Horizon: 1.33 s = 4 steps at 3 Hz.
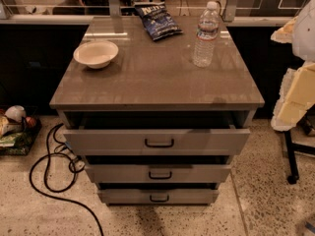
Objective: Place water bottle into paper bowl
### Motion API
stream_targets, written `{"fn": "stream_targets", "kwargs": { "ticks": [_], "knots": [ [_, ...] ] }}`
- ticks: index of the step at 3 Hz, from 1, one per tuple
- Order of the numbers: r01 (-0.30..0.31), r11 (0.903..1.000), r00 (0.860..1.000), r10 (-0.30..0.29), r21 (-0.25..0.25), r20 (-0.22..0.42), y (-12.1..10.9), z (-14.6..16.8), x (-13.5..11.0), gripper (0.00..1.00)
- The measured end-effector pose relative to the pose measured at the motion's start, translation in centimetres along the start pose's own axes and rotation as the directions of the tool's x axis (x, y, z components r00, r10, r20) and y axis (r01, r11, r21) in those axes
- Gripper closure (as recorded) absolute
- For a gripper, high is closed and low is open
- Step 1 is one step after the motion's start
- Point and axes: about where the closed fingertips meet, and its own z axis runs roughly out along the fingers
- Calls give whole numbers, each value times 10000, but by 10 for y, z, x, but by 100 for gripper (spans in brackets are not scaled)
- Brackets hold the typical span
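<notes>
1. Two task things stand well apart on the worktop [157, 77]. The water bottle [205, 33] is upright near the right edge, about midway front to back. The paper bowl [96, 53] sits near the left edge toward the back, mouth up and holding nothing.
2. One snack bag [157, 20] lies at the back edge between them, touching neither, and seems no obstacle to a carry across.
3. Upright and free on all sides, the bottle looks easy to take from the side. It is taller than the bowl is wide, so it would probably lean or lie across the rim.
4. The gripper [298, 90] appears to be the pale shape off the worktop's right edge, apart from the bottle and holding nothing visible. Whether it is open or closed I cannot tell.
5. Judging by this, the bottle is not yet grasped, and reaching for it comes first.
</notes>
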Motion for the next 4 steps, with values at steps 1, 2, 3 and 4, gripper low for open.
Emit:
{"fn": "stream_targets", "kwargs": {
  "ticks": [1, 2, 3, 4],
  "knots": [
    [0, 10000, 10000, 0, 2, 1, 0, 0, 0, 0],
    [-185, 9984, 9948, 130, 543, 1009, -29, 5, 10, 0],
    [-475, 9901, 9677, 128, 1321, 2520, -67, 17, 12, 0],
    [-1159, 9734, 9039, 208, 1978, 4273, -105, 28, 12, 0]
  ]
}}
